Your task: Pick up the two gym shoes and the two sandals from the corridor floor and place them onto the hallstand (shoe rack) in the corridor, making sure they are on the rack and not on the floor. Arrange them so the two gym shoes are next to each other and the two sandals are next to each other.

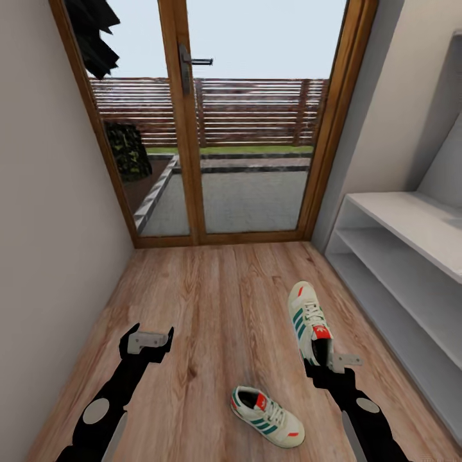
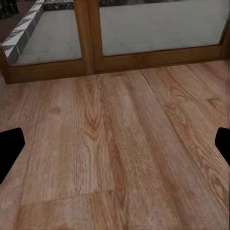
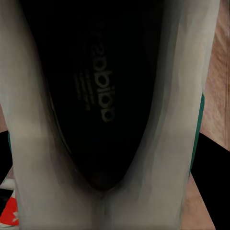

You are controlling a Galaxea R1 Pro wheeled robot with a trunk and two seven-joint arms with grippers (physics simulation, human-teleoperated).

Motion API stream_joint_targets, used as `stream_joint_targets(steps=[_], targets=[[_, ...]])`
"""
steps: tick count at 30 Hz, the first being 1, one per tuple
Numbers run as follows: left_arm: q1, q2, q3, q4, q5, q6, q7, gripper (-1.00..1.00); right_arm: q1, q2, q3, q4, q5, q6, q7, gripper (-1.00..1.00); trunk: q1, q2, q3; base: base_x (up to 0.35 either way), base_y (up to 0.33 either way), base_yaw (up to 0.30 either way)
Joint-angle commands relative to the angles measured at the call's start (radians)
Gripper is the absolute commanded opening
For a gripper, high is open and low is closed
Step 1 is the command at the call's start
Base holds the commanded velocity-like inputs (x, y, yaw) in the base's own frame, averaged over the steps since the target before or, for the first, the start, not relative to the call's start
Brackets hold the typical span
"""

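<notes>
Two gym shoes, lower right of frame: one [image 1: 310, 321] clamped at its heel in the right gripper [image 1: 328, 359] for lifting to the hallstand [image 1: 410, 256]; other [image 1: 267, 416] on corridor floor [image 1: 212, 301]; left gripper [image 1: 150, 340] jaws apart, empty.

We see bare corridor floor [image 1: 212, 301] open ahead to the glass door [image 1: 250, 128], with the hallstand [image 1: 410, 256] walling the right and one gym shoe [image 1: 266, 416] lying between our arms.

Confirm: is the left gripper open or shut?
Open. The left gripper has its fingers spread wide above bare floor, holding nothing.
</notes>
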Motion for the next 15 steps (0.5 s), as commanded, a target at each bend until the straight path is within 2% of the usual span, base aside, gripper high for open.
stream_joint_targets(steps=[1, 15], targets=[[0.0, 0.0, -0.001, -0.002, -0.002, 0.005, 0.0, 1.0, 0.0, 0.0, 0.0, -0.002, 0.0, 0.006, 0.0, -1.0, 0.0, 0.0, -0.001, 0.145, 0.098, -0.278], [0.0, 0.0, -0.001, -0.001, -0.002, 0.005, 0.0, 1.0, 0.0, 0.0, 0.0, -0.002, 0.0, 0.005, 0.0, -1.0, 0.0, 0.0, -0.001, 0.143, 0.116, -0.297]])
